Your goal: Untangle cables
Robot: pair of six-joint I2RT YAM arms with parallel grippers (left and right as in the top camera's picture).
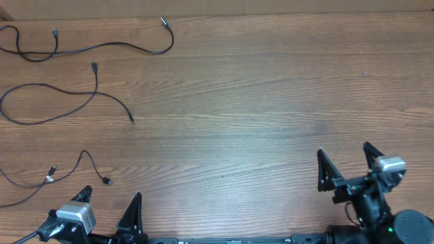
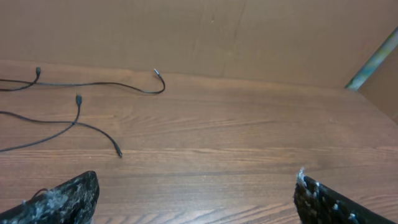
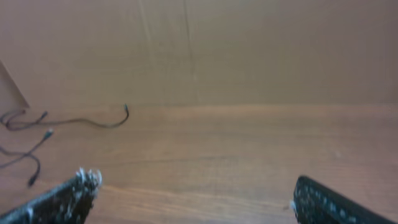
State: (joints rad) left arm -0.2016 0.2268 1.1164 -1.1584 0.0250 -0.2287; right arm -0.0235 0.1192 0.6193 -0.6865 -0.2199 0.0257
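Observation:
Three thin black cables lie apart on the left of the wooden table. The far cable (image 1: 115, 45) runs along the back left and ends in a silver-tipped plug; it also shows in the left wrist view (image 2: 118, 84) and the right wrist view (image 3: 93, 122). The middle cable (image 1: 68, 107) curves below it and shows in the left wrist view (image 2: 68, 126). The near cable (image 1: 74, 166) lies at the front left. My left gripper (image 1: 112, 207) is open and empty at the front left edge. My right gripper (image 1: 344, 159) is open and empty at the front right.
A brown cardboard wall (image 2: 205, 31) stands along the table's far edge. The wooden tabletop (image 1: 258, 102) spreads across the middle and right.

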